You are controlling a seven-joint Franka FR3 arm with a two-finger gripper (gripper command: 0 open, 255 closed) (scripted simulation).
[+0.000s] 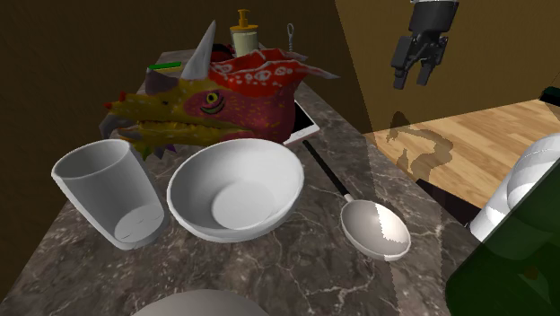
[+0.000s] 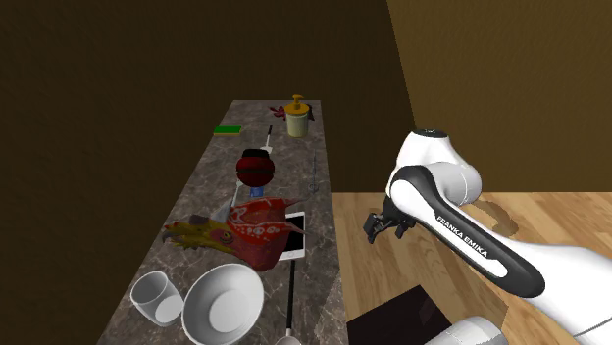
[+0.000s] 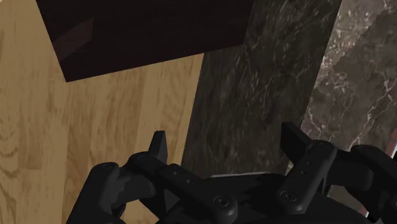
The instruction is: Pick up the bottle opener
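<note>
Bottle opener (image 1: 291, 36) is slim and grey, near counter (image 1: 296, 269) edge.

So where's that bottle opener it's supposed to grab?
In the second exterior view, the thin bottle opener lies near the counter's right edge, between the yellow pump bottle and the dinosaur head.

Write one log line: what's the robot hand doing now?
black two-finger gripper: open, empty, above wooden floor | thin grey bottle opener: on dark veined counter, untouched
</note>
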